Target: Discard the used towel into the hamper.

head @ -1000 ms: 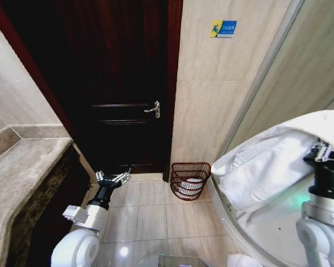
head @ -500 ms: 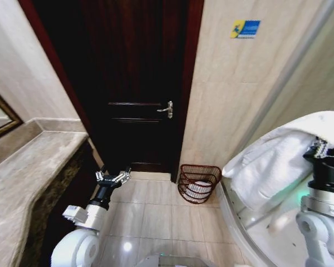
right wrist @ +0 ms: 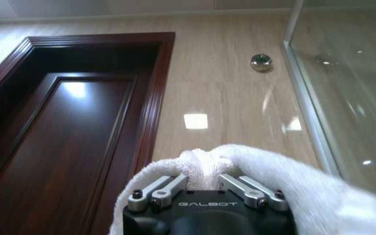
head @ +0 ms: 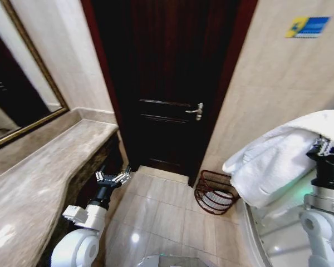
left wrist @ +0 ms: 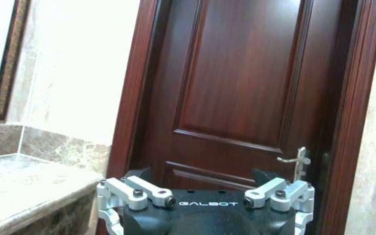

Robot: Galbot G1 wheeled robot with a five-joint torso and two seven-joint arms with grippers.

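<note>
Your right gripper (right wrist: 204,188) is clamped on the bulky white terry towel (head: 273,167), held high on the right of the head view with the cloth draped over the wrist. So the pick-up looks done, and the carry and the drop are what you have left. The small round reddish-brown wire hamper (head: 215,193) stands on the beige floor tiles (head: 161,214) against the wall just right of the dark wooden door (head: 167,83), below and to the left of the hanging towel and well apart from it (something pale already lies inside it).

Your left gripper (head: 112,178), fingers spread apart and empty, sits low beside the brown marble counter (head: 39,183).

Compared with 0.5 s ago, the whole head view has swung left: more counter, a gold-framed mirror (head: 22,89) now in sight, and door and hamper shifted right. That is camera motion; both arms keep their pose.
</note>
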